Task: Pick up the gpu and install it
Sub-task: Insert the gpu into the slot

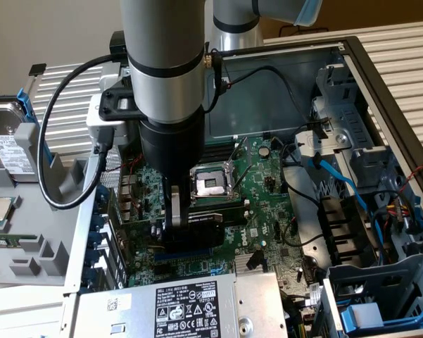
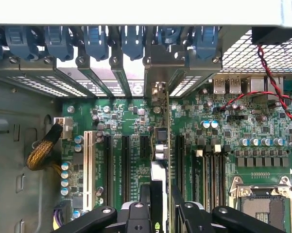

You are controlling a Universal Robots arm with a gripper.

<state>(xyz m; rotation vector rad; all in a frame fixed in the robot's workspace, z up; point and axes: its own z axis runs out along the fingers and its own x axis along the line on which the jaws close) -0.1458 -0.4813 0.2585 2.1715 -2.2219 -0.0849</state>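
gripper (image 2: pixel 161 206) pinching gpu (image 2: pixel 161 160), card held on edge, low over motherboard (image 2: pixel 223 145) among expansion slots (image 2: pixel 125 155). seating unclear. risks, as judged: card edge misses slot, bracket fouls rear bay dividers (image 2: pixel 155 68), downward push bends board or tilts card in jaws.

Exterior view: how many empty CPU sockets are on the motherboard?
1. The CPU socket sits mid-board, just to the exterior view's right of the claw; the arm may hide another.
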